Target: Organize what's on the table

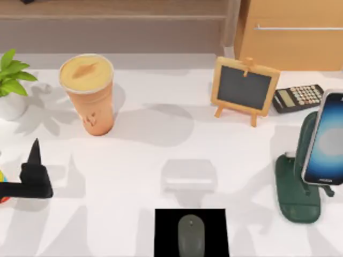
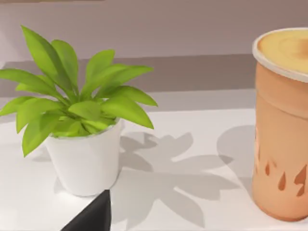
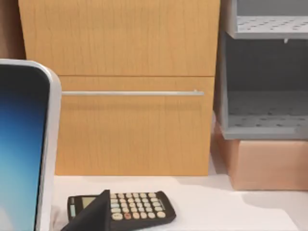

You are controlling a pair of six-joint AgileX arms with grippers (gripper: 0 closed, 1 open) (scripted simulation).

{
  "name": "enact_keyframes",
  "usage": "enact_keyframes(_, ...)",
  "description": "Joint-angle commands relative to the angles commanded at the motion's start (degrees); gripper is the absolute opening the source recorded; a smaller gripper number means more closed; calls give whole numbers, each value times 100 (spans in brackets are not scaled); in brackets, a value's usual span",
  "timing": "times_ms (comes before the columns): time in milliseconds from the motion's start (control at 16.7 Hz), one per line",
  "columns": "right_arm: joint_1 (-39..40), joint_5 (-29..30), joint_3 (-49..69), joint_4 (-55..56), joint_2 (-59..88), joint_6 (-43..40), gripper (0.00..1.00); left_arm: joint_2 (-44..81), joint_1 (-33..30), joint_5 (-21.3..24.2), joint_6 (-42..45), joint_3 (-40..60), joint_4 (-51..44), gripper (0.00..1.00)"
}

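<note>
Hovering low at the left edge of the table [image 1: 134,160], the left gripper [image 1: 35,175] points toward the far edge; I cannot tell whether it is released or clenched. Its wrist view looks at the plant [image 2: 79,130] in the far left corner and the cup [image 2: 284,125] just beside it. The right gripper [image 3: 91,217] shows as a dark tip near the phone [image 1: 326,138], which leans on a green stand [image 1: 295,187] at the right edge; its state I cannot tell either. Farther off stand a chalkboard [image 1: 245,88] and a calculator [image 1: 298,98] toward the far right corner, and a mouse [image 1: 191,234] on a black pad [image 1: 163,233] at the near edge. The likely trouble: the tall cup could topple if the left arm swings across it, and a careless nudge could knock the phone off its stand. The table lies flat under everything, before the wooden cabinet [image 1: 292,32], and its long axis appears to run left to right.
</note>
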Motion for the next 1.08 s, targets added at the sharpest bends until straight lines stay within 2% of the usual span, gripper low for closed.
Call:
enact_keyframes(300, 0, 0, 0, 0, 0, 0, 100, 2852, -894, -732, -61, 417, 2101, 100)
enact_keyframes(540, 0, 0, 0, 0, 0, 0, 100, 5191, -1359, -1161, -109, 878, 3963, 100)
enact_keyframes(840, 0, 0, 0, 0, 0, 0, 100, 7659, -1610, -1443, -164, 1576, 5983, 100)
enact_keyframes(1080, 0, 0, 0, 0, 0, 0, 100, 8823, -1526, -1518, -188, 2114, 6983, 100)
